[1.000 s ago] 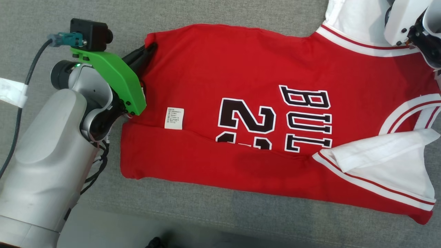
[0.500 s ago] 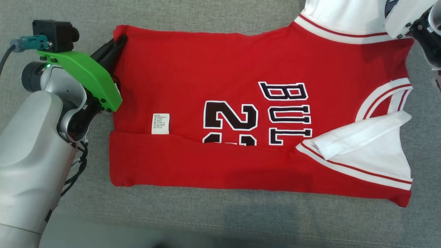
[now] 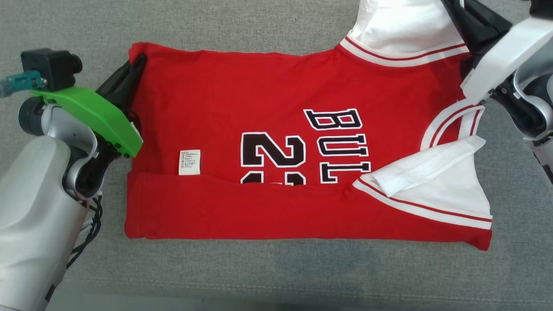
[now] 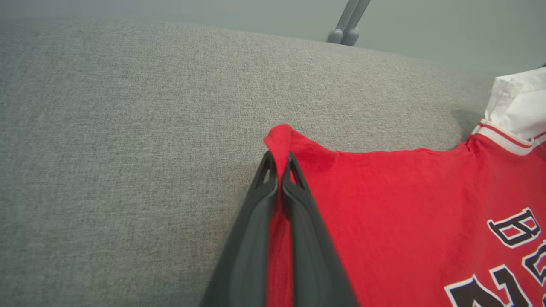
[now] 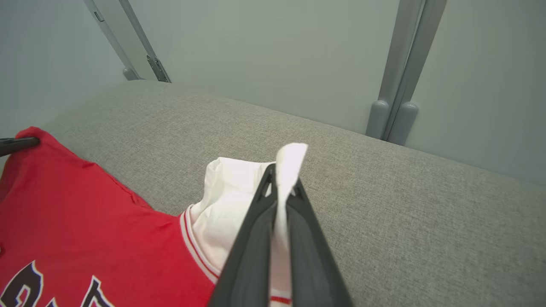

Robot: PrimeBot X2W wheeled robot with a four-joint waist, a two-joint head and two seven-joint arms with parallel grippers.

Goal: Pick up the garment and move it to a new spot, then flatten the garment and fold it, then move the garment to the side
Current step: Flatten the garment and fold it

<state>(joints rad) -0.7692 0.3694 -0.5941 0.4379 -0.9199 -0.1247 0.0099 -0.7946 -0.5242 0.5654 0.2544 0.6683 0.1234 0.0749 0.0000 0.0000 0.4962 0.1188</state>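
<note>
The garment point(image 3: 259, 95) is a red jersey with black lettering and white sleeves. It lies flat on the grey cushion, its near edge folded up over the number. My left gripper point(image 3: 138, 62) is shut on the far left red corner point(image 4: 281, 136), and the cloth shows between its fingers point(image 4: 298, 204). At the far right, my right gripper point(image 3: 453, 8) is shut on the white sleeve point(image 5: 290, 157), holding it slightly lifted. The near white sleeve point(image 3: 432, 185) lies folded across the jersey's right end.
The grey fabric cushion point(image 3: 259, 268) stretches around the jersey, with a seam along its near edge point(image 3: 276, 287). Behind it stand a pale wall and grey metal posts point(image 5: 396, 85). A white label point(image 3: 190, 162) is on the jersey.
The whole picture has shifted, so the camera moved. Both grippers keep their hold on the far corners. The jersey now sits further left and the right gripper's dark fingers have come into view.
</note>
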